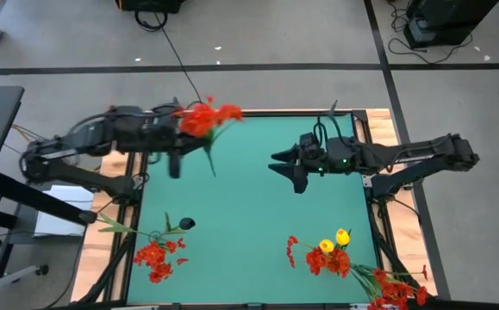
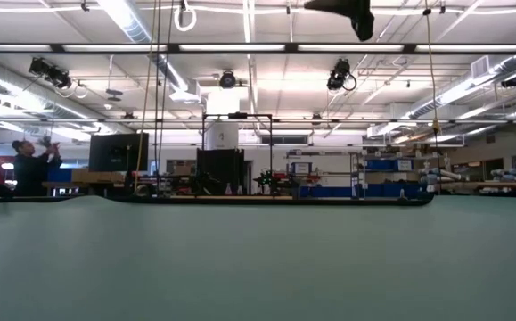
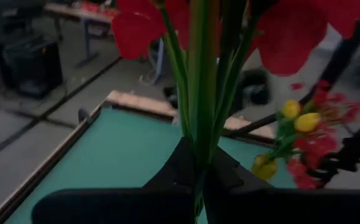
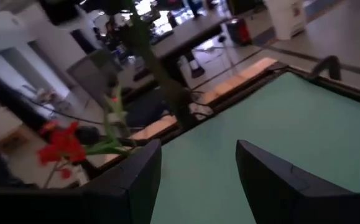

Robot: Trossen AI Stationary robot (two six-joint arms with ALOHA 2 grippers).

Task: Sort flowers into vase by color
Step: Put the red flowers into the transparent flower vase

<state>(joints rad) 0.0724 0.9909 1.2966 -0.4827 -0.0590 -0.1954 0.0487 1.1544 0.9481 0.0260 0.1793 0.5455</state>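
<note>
My left gripper (image 1: 187,131) is up over the table's far left part, shut on a bunch of red flowers (image 1: 208,118). Their blooms (image 3: 279,31) fill the top of the left wrist view. My right gripper (image 1: 285,170) hangs open over the table's right half, and nothing lies between its fingers (image 4: 198,149). More red flowers (image 1: 156,257) lie at the near left. Red and yellow flowers (image 1: 331,252) are bunched at the near right. A small dark round thing (image 1: 185,224) sits near the left bunch; whether it is the vase I cannot tell. My left gripper pinches several green stalks (image 3: 199,155) of the red flowers between its two fingers, below the blooms. The fingers reach out about level, toward the table's right, and lie across the stalks. The bunch is lifted clear of the table, and its bare stalk end (image 1: 211,168) sticks out past the fingers.
The green table top (image 1: 258,207) has a wooden rim (image 1: 378,129) and dark frame bars at its sides. A white sheet (image 1: 59,211) lies off the table's left. In the low view a person (image 2: 30,165) stands far back in the room.
</note>
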